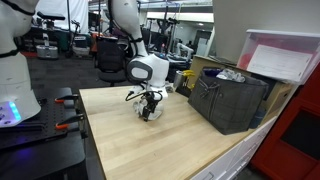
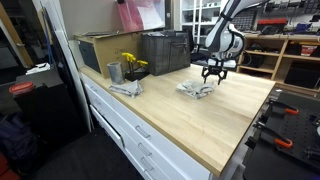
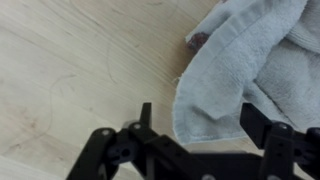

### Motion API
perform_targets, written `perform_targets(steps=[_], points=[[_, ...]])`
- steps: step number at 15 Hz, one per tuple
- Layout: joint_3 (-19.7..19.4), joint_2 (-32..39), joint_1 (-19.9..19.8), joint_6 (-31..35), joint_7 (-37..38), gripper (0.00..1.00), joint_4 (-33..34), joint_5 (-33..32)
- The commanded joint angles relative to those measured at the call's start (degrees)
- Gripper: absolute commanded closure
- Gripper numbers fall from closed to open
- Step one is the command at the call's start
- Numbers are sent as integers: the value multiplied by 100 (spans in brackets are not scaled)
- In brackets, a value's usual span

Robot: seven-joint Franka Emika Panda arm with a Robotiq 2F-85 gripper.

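Gripper (image 3: 198,122) hangs with jaws apart over a grey towel (image 3: 250,60) crumpled on the wooden table (image 3: 70,70).
In the wrist view the towel's long axis runs from between the fingers up towards the top right corner, its hemmed edge facing the bare wood. The frame cuts off its far end. In an exterior view the towel (image 2: 197,90) lies near the grey tote bag, and its folds are too small to make out.
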Motion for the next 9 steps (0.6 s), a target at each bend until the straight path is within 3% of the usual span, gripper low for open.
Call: perform_targets(steps=[1,9], points=[[310,-57,-250,50,-694,42,9,485],[702,-243,-389,77,-1469,99,-153,1143]])
